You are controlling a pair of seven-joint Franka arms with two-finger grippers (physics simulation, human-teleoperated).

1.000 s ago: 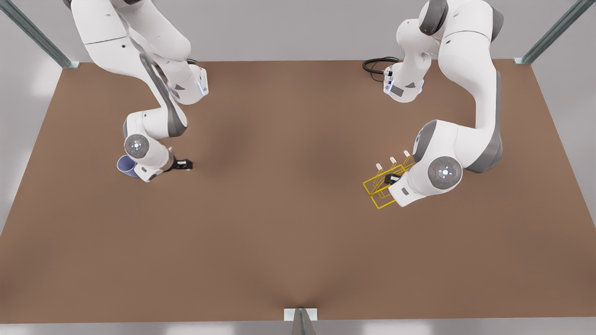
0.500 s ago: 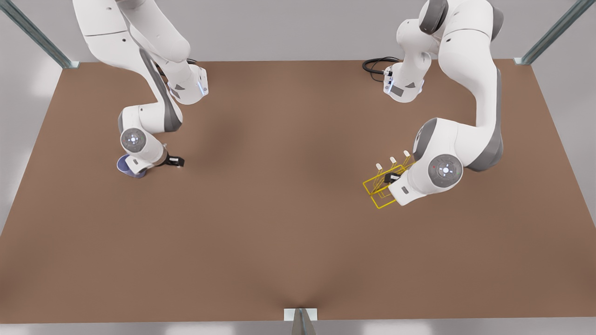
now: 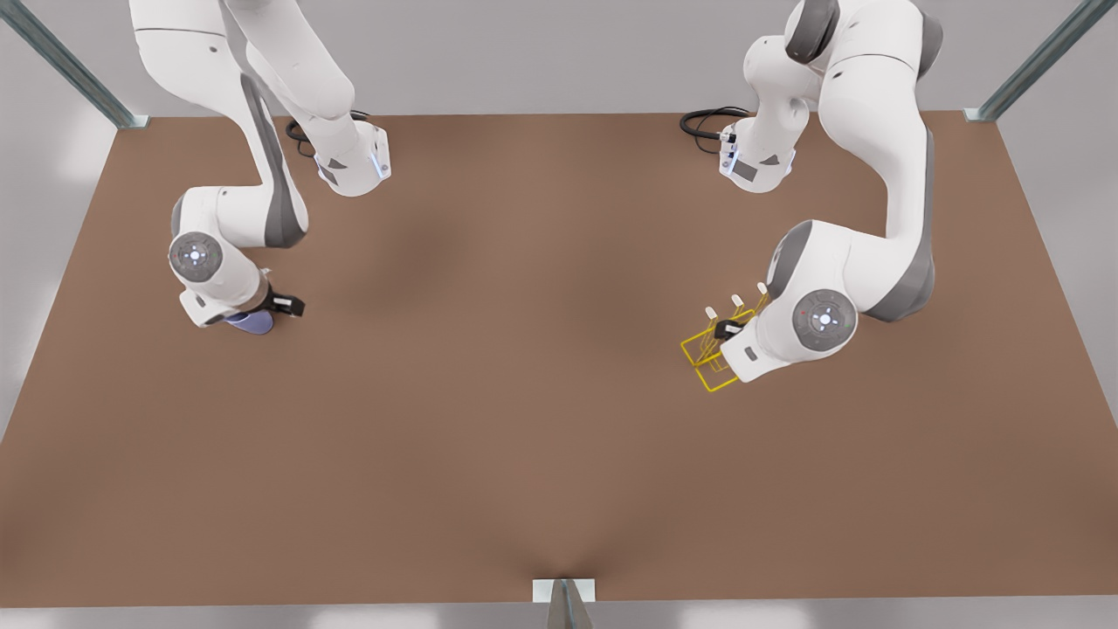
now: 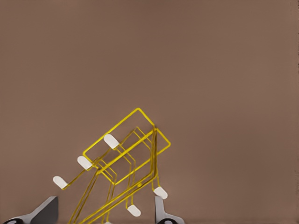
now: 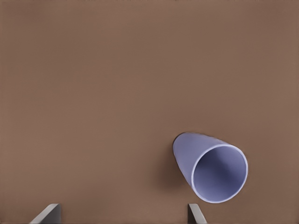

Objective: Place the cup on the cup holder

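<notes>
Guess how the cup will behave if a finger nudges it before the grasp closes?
The cup stands open-mouthed on the table, tapered, so a nudge would likely slide or tip it, then roll it in an arc. It looks thin-walled and probably light. The right gripper is above it, fingers open.

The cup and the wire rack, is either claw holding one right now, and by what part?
Nothing is held. The right claw is open above the cup; the left claw is open over the cup holder.

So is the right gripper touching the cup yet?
Apart. In the right wrist view, bare table shows between the cup and both open fingertips of the right gripper.
</notes>
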